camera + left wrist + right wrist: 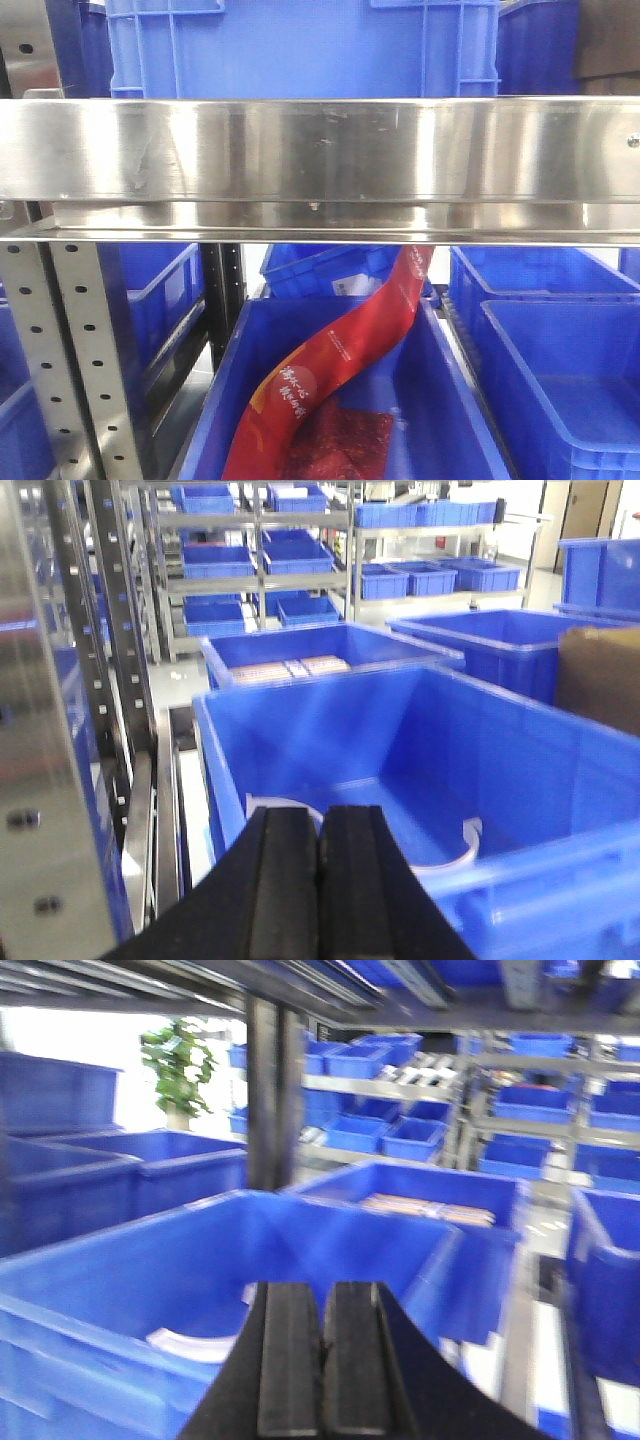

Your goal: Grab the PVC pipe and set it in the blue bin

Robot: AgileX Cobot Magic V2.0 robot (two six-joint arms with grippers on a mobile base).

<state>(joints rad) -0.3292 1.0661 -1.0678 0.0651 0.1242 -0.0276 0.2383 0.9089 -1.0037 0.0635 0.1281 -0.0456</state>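
The left gripper (320, 822) blocks much of the PVC pipe (447, 859).

Steel shelf (320, 150): blue bin (300, 50) on top; other bins (560, 360) below.

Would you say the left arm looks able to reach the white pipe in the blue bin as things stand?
Probably yes: the left gripper faces the open blue bin, and the white pipe lies uncovered on its floor just ahead. The jaws are shut, so they would have to open first.
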